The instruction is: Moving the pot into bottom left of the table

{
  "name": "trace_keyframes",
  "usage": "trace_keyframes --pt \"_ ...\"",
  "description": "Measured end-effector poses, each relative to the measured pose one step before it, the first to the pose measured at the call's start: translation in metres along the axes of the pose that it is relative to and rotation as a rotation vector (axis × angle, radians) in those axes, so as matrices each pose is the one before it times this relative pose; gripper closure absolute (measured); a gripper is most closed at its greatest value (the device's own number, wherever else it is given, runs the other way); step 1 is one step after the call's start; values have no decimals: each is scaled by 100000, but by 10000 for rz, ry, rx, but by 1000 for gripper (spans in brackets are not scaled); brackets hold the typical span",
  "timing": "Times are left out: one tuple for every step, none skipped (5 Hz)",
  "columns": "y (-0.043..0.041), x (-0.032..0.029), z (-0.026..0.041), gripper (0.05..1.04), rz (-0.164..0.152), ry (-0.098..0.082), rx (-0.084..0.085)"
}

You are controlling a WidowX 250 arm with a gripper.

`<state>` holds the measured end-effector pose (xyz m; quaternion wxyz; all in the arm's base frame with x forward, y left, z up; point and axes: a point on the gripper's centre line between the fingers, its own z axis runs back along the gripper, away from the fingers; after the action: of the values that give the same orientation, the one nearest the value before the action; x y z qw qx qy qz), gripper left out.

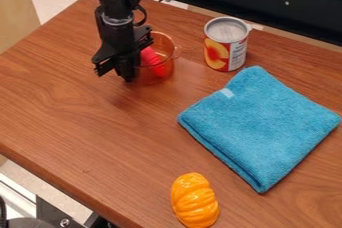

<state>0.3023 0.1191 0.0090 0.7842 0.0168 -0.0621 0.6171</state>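
claw (pixel 115 74) hangs low at the left side of the pot (pixel 169 66), and i cannot tell from here whether it is open, closed or gripping. i see the clear amber pot on the upper part of the table (pixel 87 112), a red thing (pixel 153 58) inside. a can (pixel 226 47) stands to its right, above a folded blue cloth (pixel 260 122).

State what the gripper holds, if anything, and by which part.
Cannot be told: the gripper is right at the image-left side of the pot, hiding any hold there.
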Motion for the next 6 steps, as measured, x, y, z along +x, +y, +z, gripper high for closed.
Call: trace_keyframes --pt "550 118 61 1018 -102 11 -64" --pt "797 -78 329 1018 -374 81 -219" --pt "683 109 516 1018 -296 11 -287" --pt "1210 337 1038 1019 -315 -100 -276" --pt "1509 521 835 1019 -292 -66 -269" --pt "1750 1185 401 1019 -108 -29 104"
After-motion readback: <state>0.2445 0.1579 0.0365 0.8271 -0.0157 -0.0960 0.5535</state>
